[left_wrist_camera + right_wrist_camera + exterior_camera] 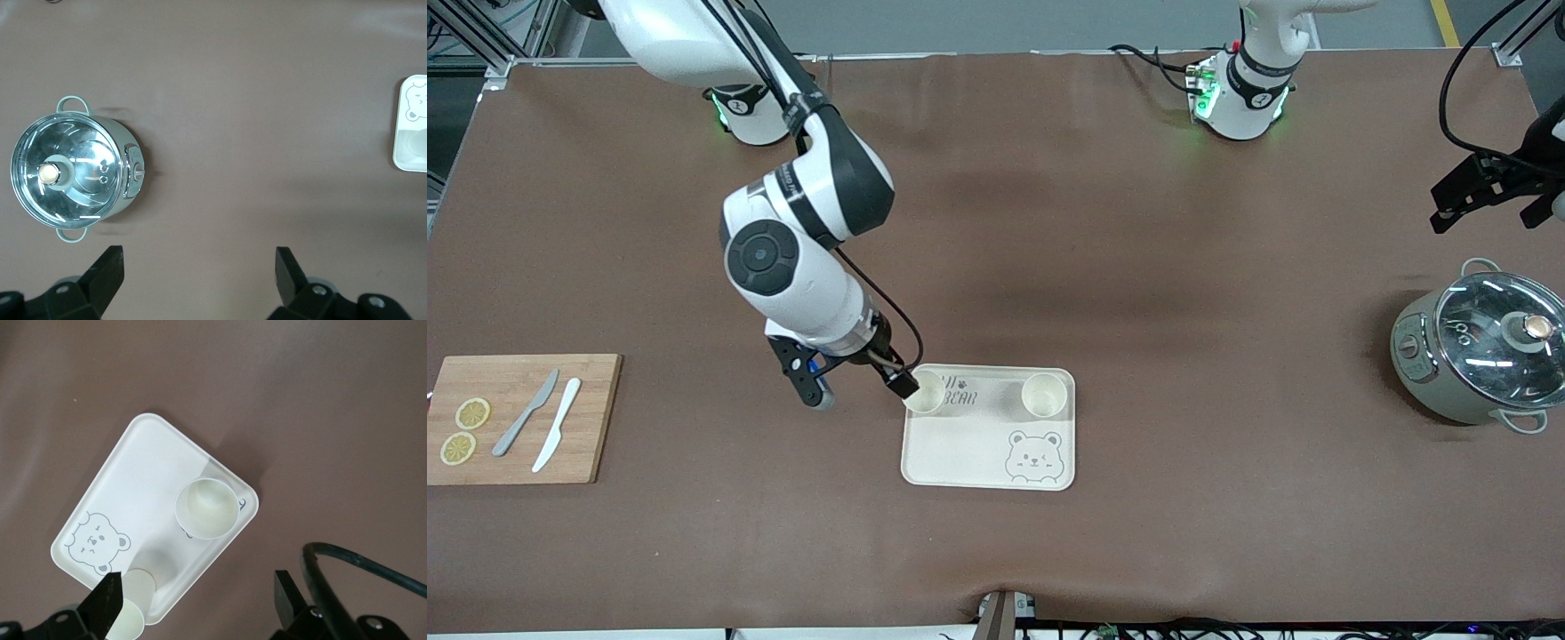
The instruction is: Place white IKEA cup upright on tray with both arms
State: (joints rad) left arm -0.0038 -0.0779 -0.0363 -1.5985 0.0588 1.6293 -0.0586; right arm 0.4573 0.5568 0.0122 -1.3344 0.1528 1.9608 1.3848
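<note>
From the front camera, two white cups stand upright on the tray (989,453); one cup (925,392) sits at the tray corner toward the right arm's end, the second cup (1046,395) at the corner toward the left arm's end, both on the edge farther from the camera; the right gripper (863,382) hangs well above the first cup, its fingers (903,383) touching nothing, jaws spread wide and clamping nothing; I judge this cup just set down, the gripper already lifted clear of it. The left gripper (1489,191) waits high over the table's end, above the lidded pot (1480,351).

Left wrist view: fingers wide apart, nothing between them; pot (73,177) below, tray corner (410,127) well apart.

Right wrist view: both cups open-side up; nearer cup (123,620) well below one finger (107,603); brown mat around the tray lies bare, plenty of room to withdraw.
</note>
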